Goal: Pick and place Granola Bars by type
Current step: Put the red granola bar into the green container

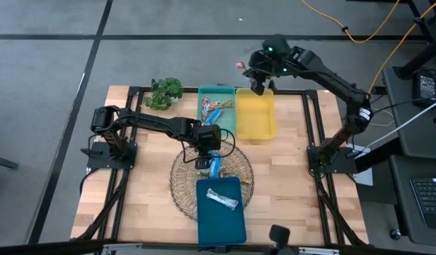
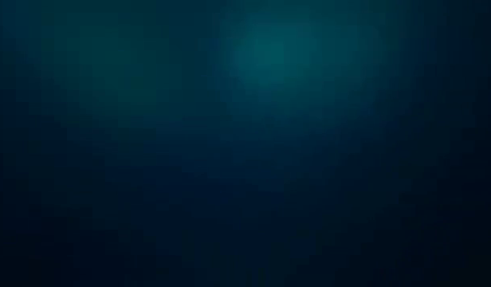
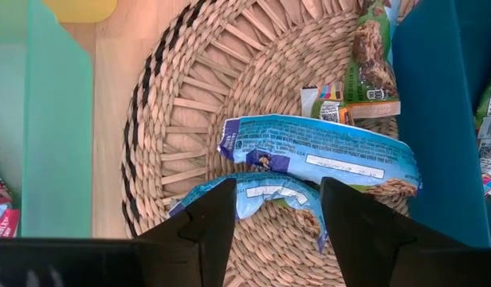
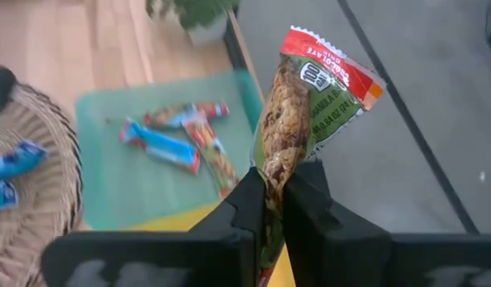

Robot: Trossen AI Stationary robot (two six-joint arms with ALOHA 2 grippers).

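Low view shows only dark blue-green murk.

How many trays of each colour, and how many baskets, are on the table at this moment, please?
Green tray: 1
Yellow tray: 1
Dark blue tray: 1
Round basket: 1
Total: 4 containers
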